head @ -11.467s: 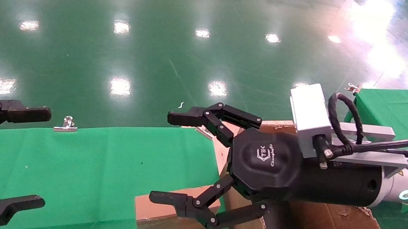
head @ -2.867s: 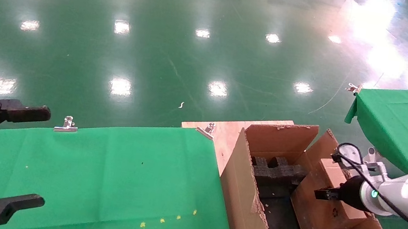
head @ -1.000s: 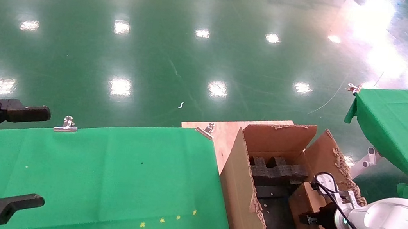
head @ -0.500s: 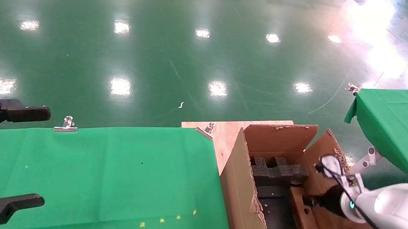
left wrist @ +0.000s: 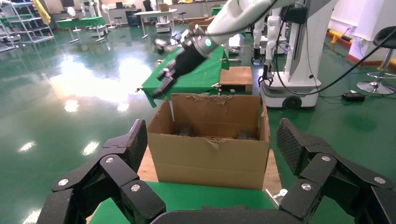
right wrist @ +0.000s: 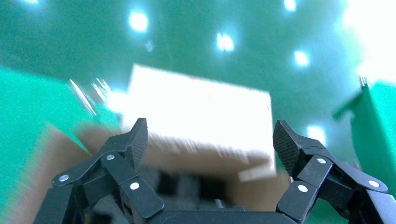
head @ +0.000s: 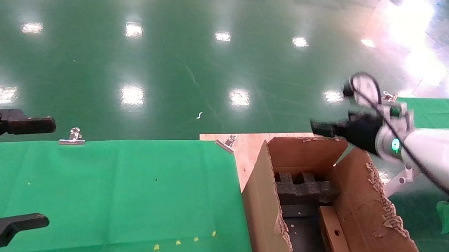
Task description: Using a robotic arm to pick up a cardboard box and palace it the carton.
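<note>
while the cardboard box (head: 335,236) lies tilted inside the carton (head: 372,223), leaning toward the right wall with its small round hole facing up, the robotic arm (head: 441,156) reaches in from the right above the carton's far flap. its right gripper (right wrist: 210,140) holds nothing, fingers (right wrist: 133,140) spread wide (the right wrist view shows both tips apart over the carton). black foam blocks (head: 305,188) sit at the carton's far and near ends. the left gripper (left wrist: 212,147) hangs parked over the green table (head: 112,189), fingers spread too, nothing between them.
</note>
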Controlling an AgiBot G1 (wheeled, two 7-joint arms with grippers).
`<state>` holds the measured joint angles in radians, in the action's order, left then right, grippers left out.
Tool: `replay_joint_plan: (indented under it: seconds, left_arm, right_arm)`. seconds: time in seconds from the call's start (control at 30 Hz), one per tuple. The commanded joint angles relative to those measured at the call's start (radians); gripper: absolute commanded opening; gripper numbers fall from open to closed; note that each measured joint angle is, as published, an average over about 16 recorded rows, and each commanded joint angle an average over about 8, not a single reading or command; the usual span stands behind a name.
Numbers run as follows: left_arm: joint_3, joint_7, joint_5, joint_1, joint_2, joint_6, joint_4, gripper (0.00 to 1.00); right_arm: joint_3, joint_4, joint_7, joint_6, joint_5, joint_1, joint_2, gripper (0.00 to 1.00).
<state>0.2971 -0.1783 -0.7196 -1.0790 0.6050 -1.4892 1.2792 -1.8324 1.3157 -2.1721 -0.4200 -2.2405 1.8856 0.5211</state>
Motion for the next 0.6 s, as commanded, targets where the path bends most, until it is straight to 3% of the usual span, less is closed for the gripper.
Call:
replay_joint_plan:
  seconds: [0.03, 0.33, 0.6]
  left_arm:
    - [0.0, 0.0, 0.0, 0.0, 0.0, 0.0, 0.0, 1.0]
    - [0.0, 0.0, 0.0, 0.0, 0.0, 0.001, 0.0, 1.0]
    - [0.0, 0.0, 0.0, 0.0, 0.0, 0.001, 0.0, 1.0]
  right_arm:
    - [0.013, 0.025, 0.013, 0.014, 0.017, 0.033, -0.005, 1.0]
    - [0.035, 0.049, 0.047, 0.08, 0.092, 0.1, -0.009, 1.0]
    - [0.058, 0.042, 0.08, 0.042, 0.108, 0.065, -0.006, 1.0]
